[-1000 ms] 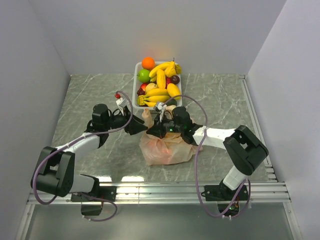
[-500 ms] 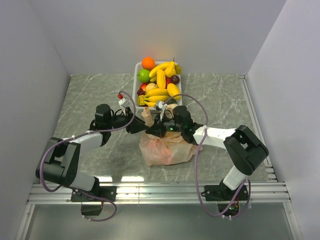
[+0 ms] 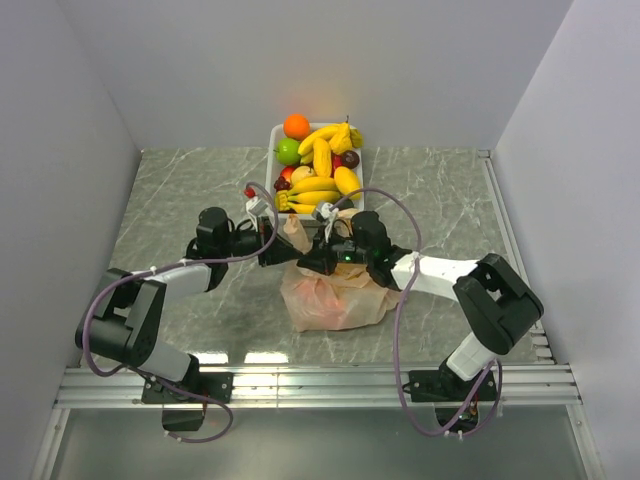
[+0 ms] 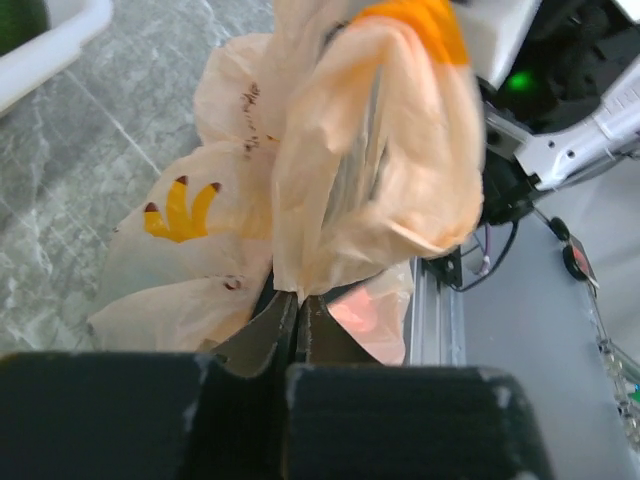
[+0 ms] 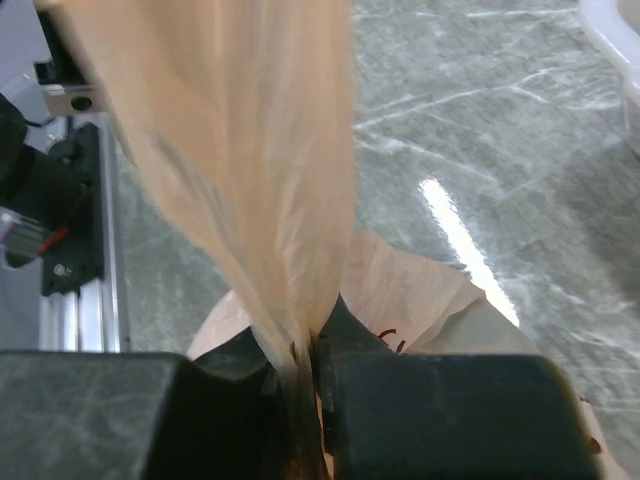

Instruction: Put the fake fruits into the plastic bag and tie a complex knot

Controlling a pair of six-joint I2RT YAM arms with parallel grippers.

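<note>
Left claw (image 3: 276,250): clenched on a gathered strip of the plastic bag (image 3: 335,298). In the left wrist view the two jaws are pressed together, with peach film pinched at their tips and rising from there to the top of the frame.

Right claw (image 3: 318,258): grasping the bag as well. In the right wrist view a long fold of film runs from the upper left of the frame down into the narrow slit between the jaws.

Overhead view: both claws meet just above the centre of the frame, close together at the top of the bag, left claw on the left and right claw on the right.

Bag: sits on the grey marbled table (image 3: 180,190) at mid-frame, its body bulging below the claws. A reddish patch shows through the film; I cannot tell which fruit it is. A yellow banana print (image 4: 180,210) is visible on the bag's side in the left wrist view.

Fruits (image 3: 320,165): bananas, an orange, a green one and dark ones are heaped in the white tray (image 3: 272,160) at upper centre, just above the bag.
</note>
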